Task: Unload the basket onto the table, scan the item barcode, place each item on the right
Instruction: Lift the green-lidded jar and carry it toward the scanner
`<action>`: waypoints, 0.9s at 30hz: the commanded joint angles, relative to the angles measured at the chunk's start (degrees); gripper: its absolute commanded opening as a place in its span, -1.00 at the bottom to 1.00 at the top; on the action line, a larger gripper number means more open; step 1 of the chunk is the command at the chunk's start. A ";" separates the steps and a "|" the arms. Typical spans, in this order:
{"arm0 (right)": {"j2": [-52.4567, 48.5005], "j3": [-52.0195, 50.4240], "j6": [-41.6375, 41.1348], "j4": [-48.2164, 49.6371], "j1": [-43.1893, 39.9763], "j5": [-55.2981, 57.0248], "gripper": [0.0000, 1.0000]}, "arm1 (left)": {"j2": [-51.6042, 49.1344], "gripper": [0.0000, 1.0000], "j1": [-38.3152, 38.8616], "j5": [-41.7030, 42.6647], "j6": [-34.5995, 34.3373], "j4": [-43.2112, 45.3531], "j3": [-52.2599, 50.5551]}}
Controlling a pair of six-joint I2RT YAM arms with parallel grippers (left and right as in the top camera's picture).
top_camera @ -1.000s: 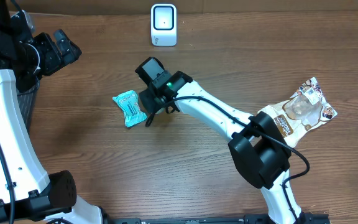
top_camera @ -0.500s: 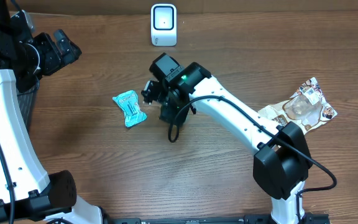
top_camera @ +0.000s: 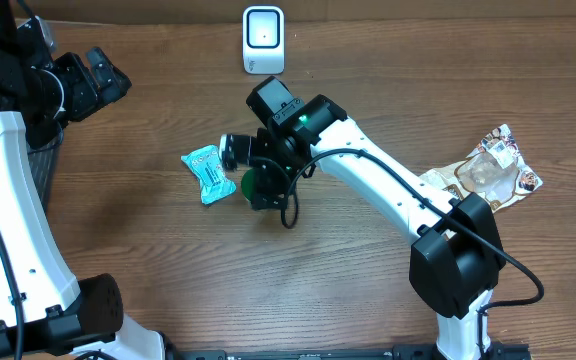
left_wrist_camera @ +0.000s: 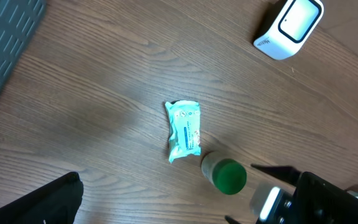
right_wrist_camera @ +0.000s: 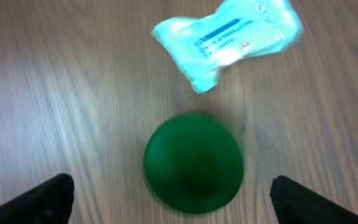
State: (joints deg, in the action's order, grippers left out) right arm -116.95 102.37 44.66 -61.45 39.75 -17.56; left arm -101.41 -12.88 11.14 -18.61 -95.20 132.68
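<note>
A small bottle with a green cap (right_wrist_camera: 193,163) stands on the wooden table just right of a teal packet (top_camera: 208,172). My right gripper (top_camera: 252,180) hovers right over the bottle, open, fingertips (right_wrist_camera: 51,194) wide on either side and clear of the cap. The left wrist view also shows the bottle (left_wrist_camera: 224,174) below the packet (left_wrist_camera: 184,129). The white scanner (top_camera: 263,40) stands at the table's back. My left gripper (top_camera: 106,78) is held high at the far left, open and empty; both fingers show in its wrist view.
A crinkled snack bag (top_camera: 490,175) lies at the right side of the table, partly under the right arm. A dark grey bin (top_camera: 40,160) stands off the table's left edge. The right arm (top_camera: 368,185) stretches diagonally across the middle.
The right gripper has swung back from the packet and opened wide. The green-capped bottle now stands free beneath it. The left arm has not moved.
</note>
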 commanded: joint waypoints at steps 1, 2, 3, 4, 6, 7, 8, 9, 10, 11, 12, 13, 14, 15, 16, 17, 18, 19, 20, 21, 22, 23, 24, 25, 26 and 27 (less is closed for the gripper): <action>1.66 0.46 -29.92 2.21 -0.63 6.71 1.00 | -0.50 0.99 -0.07 0.28 0.85 -0.15 0.17; 1.66 0.72 -37.59 2.05 -0.74 8.20 1.00 | -0.50 0.99 -0.07 0.31 0.85 -0.15 0.17; 1.66 0.83 -44.24 1.60 -0.90 8.41 1.00 | -0.50 0.99 -0.07 0.31 0.83 -0.15 0.17; 1.66 0.83 -48.50 1.36 -0.94 7.78 1.00 | -0.50 1.00 -0.07 0.31 0.83 -0.15 0.17; 1.64 0.81 -51.91 1.16 -0.94 5.57 1.00 | -0.50 0.99 -0.07 0.31 0.83 -0.15 0.17; 1.64 0.81 -52.19 1.11 -0.94 5.49 1.00 | -0.50 0.99 -0.07 0.31 0.83 -0.15 0.17; 1.64 0.79 -52.17 1.18 -0.94 5.51 1.00 | -0.50 1.00 -0.07 0.31 0.83 -0.15 0.17; 1.64 0.76 -52.19 1.38 -0.92 5.49 1.00 | -0.50 1.00 -0.07 0.31 0.83 -0.15 0.17; 1.62 0.74 -52.19 1.57 -0.87 5.51 1.00 | -0.50 0.99 -0.07 0.31 0.83 -0.15 0.17; 1.53 0.63 -52.17 1.79 -0.87 5.51 1.00 | -0.50 0.99 -0.07 0.31 0.83 -0.15 0.17; 1.53 0.59 -52.15 1.81 -0.87 5.53 1.00 | -0.50 0.99 -0.07 0.31 0.83 -0.15 0.17; 1.36 0.55 -52.09 1.81 -0.87 5.60 1.00 | -0.50 0.99 -0.07 0.31 0.83 -0.15 0.17; 1.18 0.52 -51.91 1.77 -0.85 5.99 1.00 | -0.50 1.00 -0.07 0.31 0.83 -0.15 0.17; 1.05 0.42 -51.63 1.79 -0.81 6.40 1.00 | -0.50 0.99 -0.07 0.31 0.83 -0.15 0.17; 0.87 0.26 -49.75 1.81 -0.81 6.43 1.00 | -0.50 0.99 -0.07 0.31 0.85 -0.15 0.17; 0.68 0.13 -46.53 1.75 -0.66 6.43 1.00 | -0.50 1.00 -0.07 0.31 0.83 -0.15 0.17; 0.44 -0.02 -42.64 1.64 -0.39 6.43 1.00 | -0.50 0.99 -0.07 0.31 0.83 -0.15 0.17; 0.15 -0.04 -38.84 1.38 -0.07 6.43 1.00 | -0.50 0.99 -0.07 0.31 0.83 -0.15 0.17; -0.20 -0.04 -34.99 1.11 0.24 6.40 1.00 | -0.50 0.99 -0.07 0.31 0.83 -0.15 0.17; -0.61 -0.04 -31.61 1.03 0.57 6.45 1.00 | -0.50 0.99 -0.07 0.31 0.83 -0.15 0.17; -0.94 -0.04 -29.14 0.94 0.87 6.62 1.00 | -0.50 0.99 -0.07 0.31 0.83 -0.15 0.17; -1.46 -0.04 -27.17 0.94 1.16 6.86 1.00 | -0.50 0.99 -0.07 0.31 0.83 -0.15 0.17; -1.88 -0.04 -25.83 0.96 1.44 7.08 1.00 | -0.50 0.99 -0.07 0.31 0.83 -0.15 0.17; -2.38 -0.04 -24.81 0.96 1.49 7.02 0.99 | -0.50 0.99 -0.07 0.31 0.83 -0.15 0.17; -2.80 -0.04 -24.65 0.98 1.55 7.04 1.00 | -0.50 0.99 -0.07 0.31 0.83 -0.15 0.17; -3.34 -0.04 -24.68 0.98 1.55 6.97 1.00 | -0.50 0.99 -0.07 0.31 0.83 -0.15 0.17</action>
State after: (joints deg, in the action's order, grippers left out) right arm -117.99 102.39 13.85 -60.62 40.77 -11.11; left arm -101.41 -12.88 11.16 -18.61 -95.22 132.68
